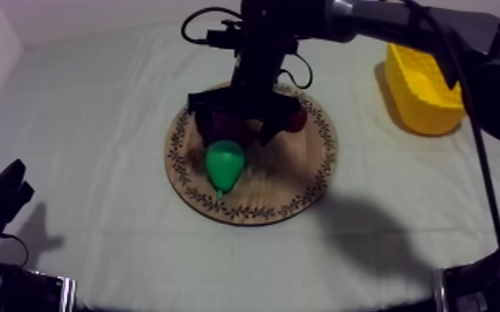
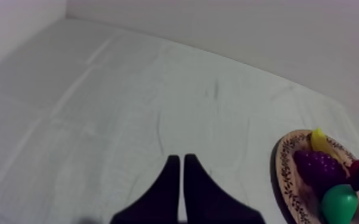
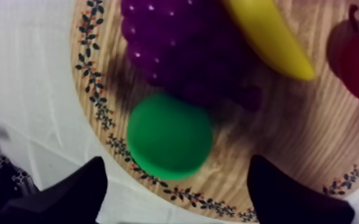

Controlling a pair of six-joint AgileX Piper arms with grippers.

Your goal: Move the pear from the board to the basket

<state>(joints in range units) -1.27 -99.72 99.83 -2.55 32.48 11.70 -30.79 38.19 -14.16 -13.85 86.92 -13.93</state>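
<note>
Fingers (image 3: 68,193) of my right gripper (image 3: 176,173) stand wide apart and empty in the right wrist view, one at each side of the smooth green plastic pear (image 3: 169,136). The pear lies on the round wooden board with a patterned rim (image 3: 277,143), near its edge and just beside the knobbly purple bunch of grapes (image 3: 176,42); a glossy yellow banana (image 3: 268,36) and a small red fruit (image 3: 358,56) lie beyond. To my eye, the pear's rounded, slick skin could squirt out of a closing pinch, or a finger could catch the grapes and drag them along. In the top view the right arm reaches in over the board, and the yellow basket with textured walls (image 1: 424,95) stands well apart on the grey-white cloth (image 1: 95,124), so a weak hold may drop the fruit on the way. In the left wrist view my left gripper (image 2: 180,179) has its fingers pressed together into a narrow wedge over creased cloth, the board off to one side.
</note>
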